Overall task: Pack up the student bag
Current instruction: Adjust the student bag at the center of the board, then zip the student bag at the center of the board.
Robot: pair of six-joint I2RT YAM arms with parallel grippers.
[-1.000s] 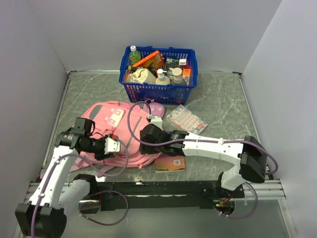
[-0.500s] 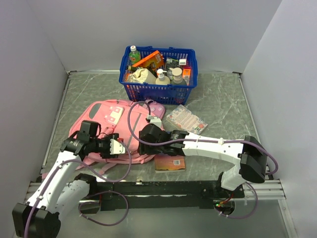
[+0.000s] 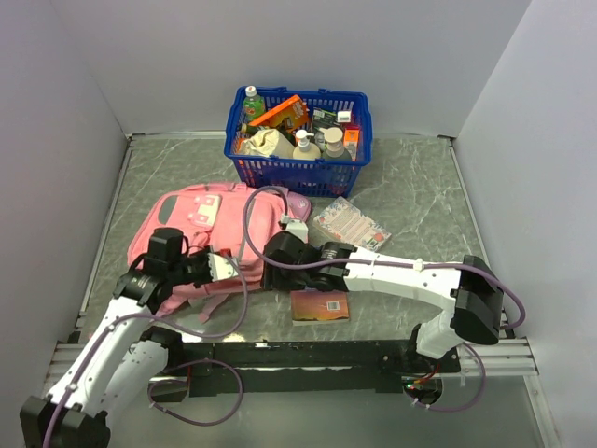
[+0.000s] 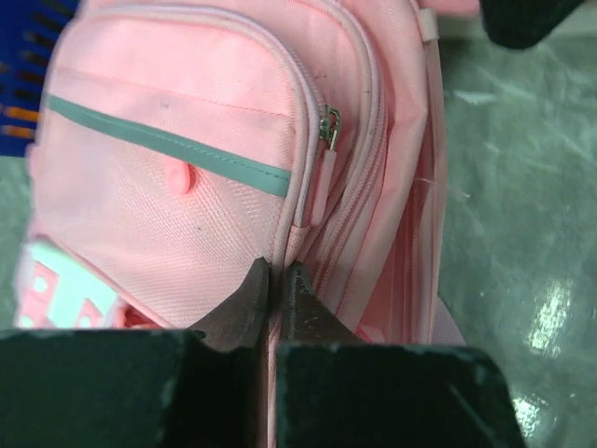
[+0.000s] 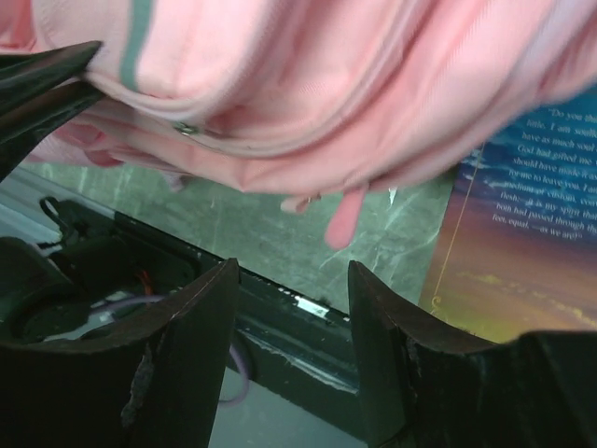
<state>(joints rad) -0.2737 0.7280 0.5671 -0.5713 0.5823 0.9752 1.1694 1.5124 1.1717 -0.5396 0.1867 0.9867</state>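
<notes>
Left of centre on the table [image 3: 420, 196], the student bag [image 3: 201, 219] lies front pockets up, with the blue basket [image 3: 294, 173] behind it. My left gripper [image 4: 277, 294] is closed tight, pinching a fold of pink fabric at the zip seam, just below the zip pull [image 4: 328, 123]. My right gripper [image 5: 294, 271] is at the bag's lower right edge, jaws apart with nothing between them. A book [image 3: 320, 305] lies just beside that edge.
</notes>
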